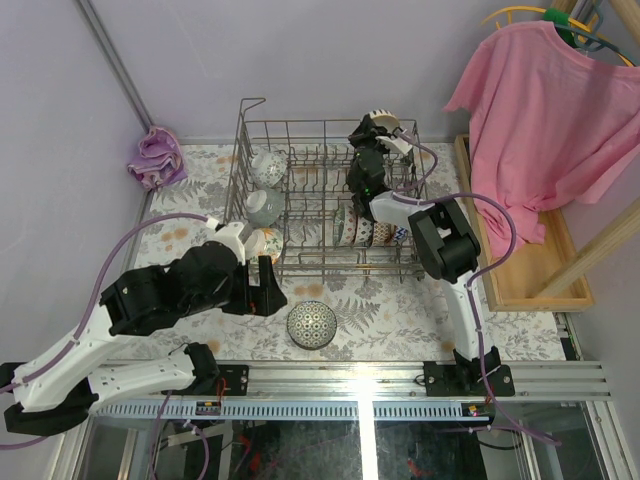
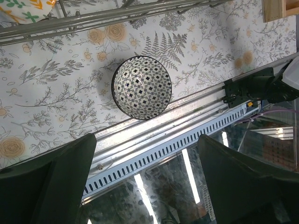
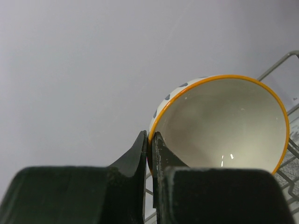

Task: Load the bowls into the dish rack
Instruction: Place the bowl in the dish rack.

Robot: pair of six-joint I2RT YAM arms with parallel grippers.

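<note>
Floral-print table (image 1: 420, 320), grey wire dish rack (image 1: 325, 122) at its middle, several bowls (image 1: 268, 167) standing among the tines, count unclear from above. Right tool (image 3: 150, 137) pinched tight on the rim of an orange-rimmed spotted bowl (image 3: 224, 126), up over the rack's far right end. Left tool (image 1: 262, 290) spread wide, empty, just left of a black-and-white patterned bowl (image 2: 142, 87) sitting on the table, outside the rack.

We scan all three views now: no writing, label, brand, number or sign legible anywhere. Only decorative patterns, nothing we can read.
</note>
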